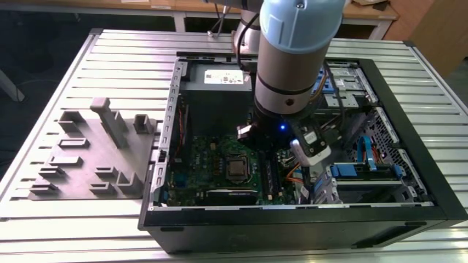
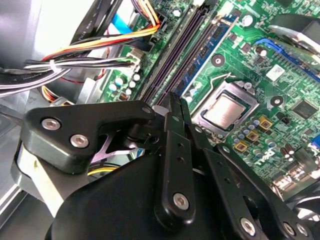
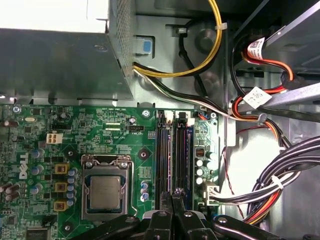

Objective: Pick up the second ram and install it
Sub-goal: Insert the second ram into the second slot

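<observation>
Hiding memory slots point(image 3: 162, 150) partly, closed pincer point(image 3: 173, 192), 1 ram point(image 2: 207, 47) edge-on

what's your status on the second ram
hand shut, tips at the memory slots. second ram: can't tell if gripped. one stick seated. cable bundle close beside.

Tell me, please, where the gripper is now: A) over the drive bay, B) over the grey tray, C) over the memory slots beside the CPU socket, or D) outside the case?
C: in the first wrist view the gripper sits right over the memory slots, next to the CPU socket.
</observation>
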Robot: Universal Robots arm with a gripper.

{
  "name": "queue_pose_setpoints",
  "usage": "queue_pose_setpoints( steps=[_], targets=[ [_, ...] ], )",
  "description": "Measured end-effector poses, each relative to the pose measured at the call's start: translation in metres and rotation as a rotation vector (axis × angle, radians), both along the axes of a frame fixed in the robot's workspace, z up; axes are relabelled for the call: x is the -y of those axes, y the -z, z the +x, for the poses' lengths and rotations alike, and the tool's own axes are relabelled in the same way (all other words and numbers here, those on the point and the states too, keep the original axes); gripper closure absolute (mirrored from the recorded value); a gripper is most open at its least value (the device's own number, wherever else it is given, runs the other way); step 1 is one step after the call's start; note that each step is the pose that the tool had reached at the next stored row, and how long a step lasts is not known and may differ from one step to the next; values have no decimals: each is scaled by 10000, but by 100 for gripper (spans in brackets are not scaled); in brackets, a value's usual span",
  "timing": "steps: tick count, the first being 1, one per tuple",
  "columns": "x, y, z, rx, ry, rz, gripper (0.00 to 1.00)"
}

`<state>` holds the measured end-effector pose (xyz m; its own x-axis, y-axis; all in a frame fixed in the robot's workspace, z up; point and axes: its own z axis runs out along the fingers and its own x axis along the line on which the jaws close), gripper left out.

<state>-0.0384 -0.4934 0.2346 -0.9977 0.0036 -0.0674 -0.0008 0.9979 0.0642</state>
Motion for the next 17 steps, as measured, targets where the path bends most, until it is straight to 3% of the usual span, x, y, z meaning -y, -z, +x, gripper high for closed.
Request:
queue_pose_setpoints(
  steps=[17],
  targets=[
    [-20,23,0,-1,1,62,91]
  ],
)
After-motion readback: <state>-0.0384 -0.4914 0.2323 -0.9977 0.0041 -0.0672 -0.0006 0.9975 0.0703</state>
